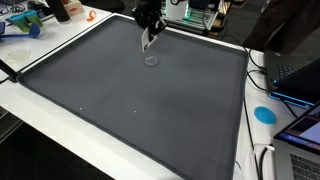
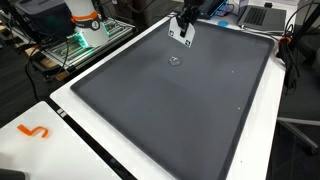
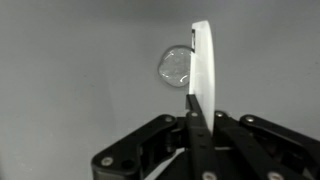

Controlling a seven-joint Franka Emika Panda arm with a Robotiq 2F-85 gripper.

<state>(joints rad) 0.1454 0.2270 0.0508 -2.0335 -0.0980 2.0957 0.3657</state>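
White flat card [image 3: 204,55] hangs edge-on above dark mat [image 1: 120,110], clamped by gripper [image 3: 192,108], near a clear blob [image 3: 173,68]. Seems carry phase; lowering needs approx. vertical, slow descent w/o tilt.

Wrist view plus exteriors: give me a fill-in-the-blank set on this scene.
The gripper is shut on a thin ____ piece.
A small clear object lies on the dark ____ mat.
An ____ curved item lies on the white table, off the mat.
Missing: white; gray; orange.
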